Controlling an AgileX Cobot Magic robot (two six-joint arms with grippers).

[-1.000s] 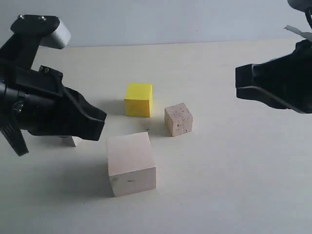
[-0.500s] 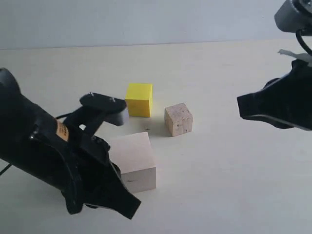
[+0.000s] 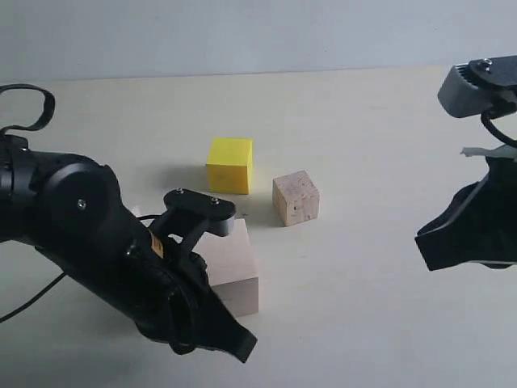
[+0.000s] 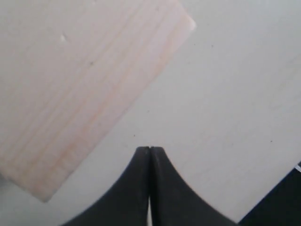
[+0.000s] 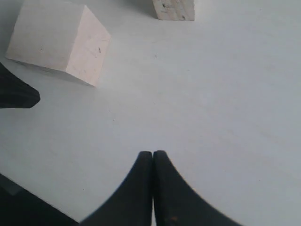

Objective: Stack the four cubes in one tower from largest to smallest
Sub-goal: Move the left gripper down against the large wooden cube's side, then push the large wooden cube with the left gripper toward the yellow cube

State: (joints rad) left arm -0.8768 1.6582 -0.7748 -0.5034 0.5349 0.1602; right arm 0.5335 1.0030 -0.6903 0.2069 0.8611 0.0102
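Stacking looked unstarted: the left end effector (image 4: 150,150) and the right end effector (image 5: 153,153), both pressed together and empty, would need to open for the yellow cube (image 3: 229,165) near the pale wood cube (image 3: 235,272).

Cubes in view, exterior frame: 3. These are one large pale wood cube (image 3: 238,271) at lower centre, plus one yellow cube (image 3: 229,166) and one speckled tan cube (image 3: 296,198) side by side at centre. Grippers: 2, left gripper (image 3: 242,347) at frame lower left, right gripper (image 3: 428,249) at frame right. Table (image 3: 363,331): 1.
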